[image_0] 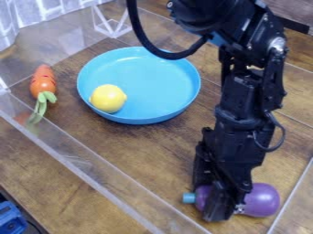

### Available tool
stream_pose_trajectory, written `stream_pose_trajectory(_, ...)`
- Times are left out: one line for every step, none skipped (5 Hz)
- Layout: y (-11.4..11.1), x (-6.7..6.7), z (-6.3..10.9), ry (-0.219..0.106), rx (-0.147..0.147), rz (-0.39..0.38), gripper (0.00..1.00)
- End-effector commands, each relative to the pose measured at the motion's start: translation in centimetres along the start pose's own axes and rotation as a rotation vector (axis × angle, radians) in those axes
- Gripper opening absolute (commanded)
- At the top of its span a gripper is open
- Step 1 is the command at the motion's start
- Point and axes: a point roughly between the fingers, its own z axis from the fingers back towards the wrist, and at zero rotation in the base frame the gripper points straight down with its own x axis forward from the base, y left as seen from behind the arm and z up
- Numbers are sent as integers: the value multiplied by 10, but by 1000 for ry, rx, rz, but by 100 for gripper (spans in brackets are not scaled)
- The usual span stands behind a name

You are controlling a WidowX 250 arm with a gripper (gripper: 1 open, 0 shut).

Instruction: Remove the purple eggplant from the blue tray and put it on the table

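Note:
The purple eggplant (pixel 261 197) lies on the dark wood table (pixel 116 174) at the lower right, outside the blue tray (pixel 162 75). Its teal stem cap pokes out to the left of my gripper and its purple body bulges out to the right. My gripper (pixel 222 207) points down over the eggplant's middle, its dark fingers closed around it and hiding that part. The eggplant rests on the tabletop. The round blue tray sits at the upper left of centre, well away from the gripper.
A yellow round fruit (pixel 109 97) lies inside the tray. An orange carrot (pixel 43 84) with a green top lies at the far left. Clear acrylic walls (pixel 86 155) run along the table's edges, one close to the eggplant on the right.

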Motion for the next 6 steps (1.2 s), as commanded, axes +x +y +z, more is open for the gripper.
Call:
stream_pose_trajectory(0,6,11,-51,1,-15,0)
stream_pose_trajectory(-2,9,11,-66,-12,-22,100)
stream_pose_trajectory(-3,11,13,-81,-20,-27,0)
stream_pose_trajectory(-3,13,15,-96,-28,-33,100)
stream_pose_trajectory(-1,13,16,-95,-24,-25,0)
stream_pose_trajectory(0,12,23,-91,-16,-15,0)
